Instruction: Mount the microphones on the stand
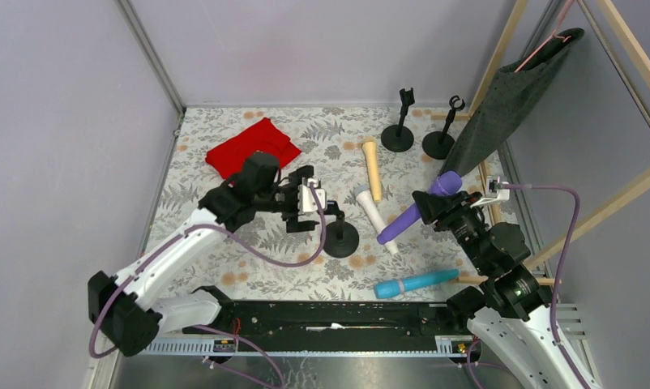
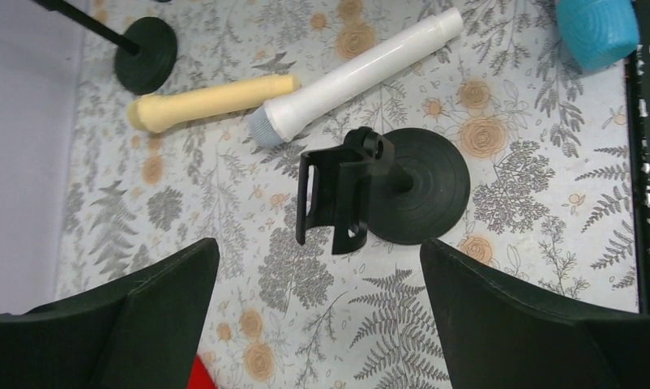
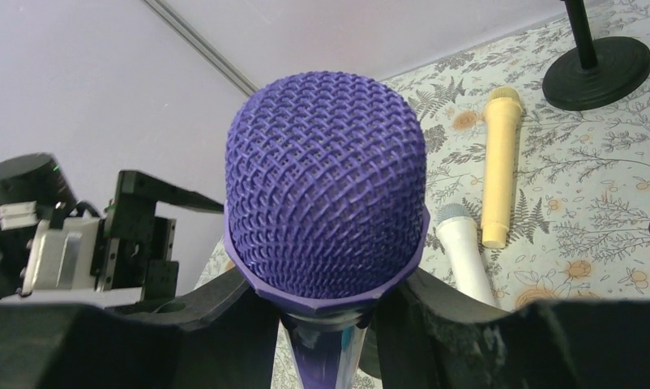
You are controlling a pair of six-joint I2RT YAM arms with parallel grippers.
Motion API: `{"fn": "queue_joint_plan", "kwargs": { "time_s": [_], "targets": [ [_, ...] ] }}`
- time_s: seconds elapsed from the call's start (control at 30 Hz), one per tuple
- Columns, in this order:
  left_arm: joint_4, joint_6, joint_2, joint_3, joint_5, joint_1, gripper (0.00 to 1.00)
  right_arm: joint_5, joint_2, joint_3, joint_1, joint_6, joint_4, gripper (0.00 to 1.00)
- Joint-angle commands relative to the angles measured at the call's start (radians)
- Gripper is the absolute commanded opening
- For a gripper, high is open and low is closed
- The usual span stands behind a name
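Observation:
The purple microphone [image 1: 399, 223] hangs tilted above the table, head up and to the right, with my right gripper [image 1: 426, 207] shut on its body just below the mesh head [image 3: 326, 211]. A black stand [image 1: 340, 239] with an empty clip [image 2: 338, 198] stands mid-table. My left gripper [image 1: 320, 201] hovers just left of the clip, open, with nothing between its fingers [image 2: 143, 312]. The white microphone [image 1: 376, 217], the cream-yellow one [image 1: 373, 168] and the light blue one [image 1: 416, 283] lie flat on the floral mat.
Two more black stands [image 1: 398, 134] [image 1: 440, 139] stand at the back right. A red cloth [image 1: 253, 147] lies back left. A dark cloth [image 1: 508, 97] hangs from a wooden frame on the right. Grey walls close the left and back sides.

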Motion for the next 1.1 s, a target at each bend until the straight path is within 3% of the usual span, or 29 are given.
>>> {"fn": "queue_joint_plan", "kwargs": {
  "time_s": [0.0, 0.33, 0.57, 1.07],
  "targets": [
    [-0.103, 0.115, 0.112, 0.125, 0.213, 0.034, 0.98, -0.024, -0.018, 0.043, -0.003, -0.024, 0.020, 0.00],
    [-0.109, 0.132, 0.206, 0.164, 0.248, 0.039, 0.97, -0.018, -0.026, 0.044, -0.003, -0.022, 0.006, 0.00],
    [-0.011, 0.073, 0.218, 0.145, 0.265, 0.039, 0.92, -0.021, -0.025, 0.041, -0.003, -0.013, 0.004, 0.00],
    [-0.008, 0.022, 0.316, 0.185, 0.255, 0.019, 0.82, -0.023, -0.035, 0.035, -0.005, -0.014, 0.011, 0.00]
  ]
}}
